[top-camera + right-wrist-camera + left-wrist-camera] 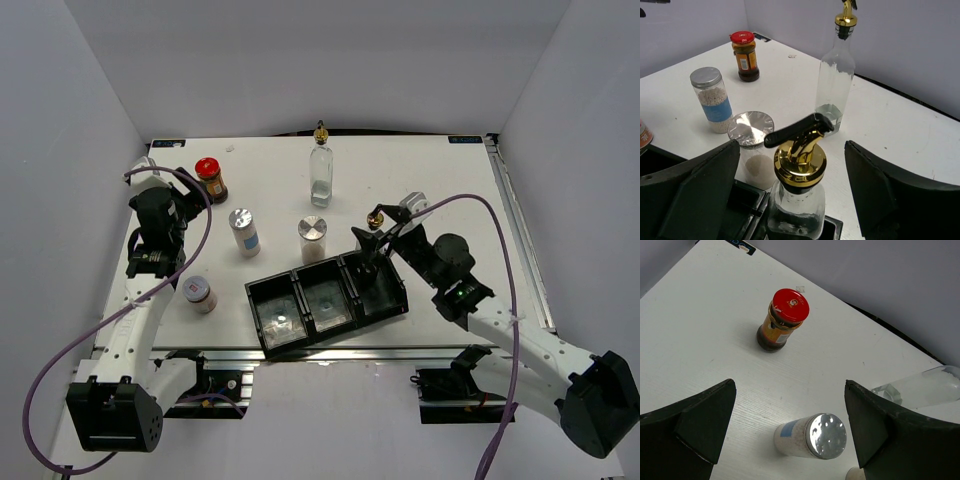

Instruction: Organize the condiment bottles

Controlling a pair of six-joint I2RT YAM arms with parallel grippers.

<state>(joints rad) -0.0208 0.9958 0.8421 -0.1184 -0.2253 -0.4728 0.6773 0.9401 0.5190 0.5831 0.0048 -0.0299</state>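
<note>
A clear glass bottle with a gold pourer (pixel 796 165) stands in the right end compartment of the black tray (pixel 262 282). My right gripper (pixel 792 170) is open around its neck, with both fingers clear of the glass. The second glass bottle (pixel 320 170) stands at the back. Further left stands a red-lidded jar (pixel 210 180). Three silver-lidded shakers rest on the table: a blue-labelled one (pixel 244 232), one by the tray (pixel 313 240), and one near the left arm (pixel 200 294). My left gripper (pixel 790 430) hangs open and empty to the left of the blue-labelled shaker (pixel 812 437).
The tray (pixel 740 200) lies at a slant near the front edge, and its other two compartments hold no bottle. White walls close in the table on the left, back and right. Purple cables loop from both arms.
</note>
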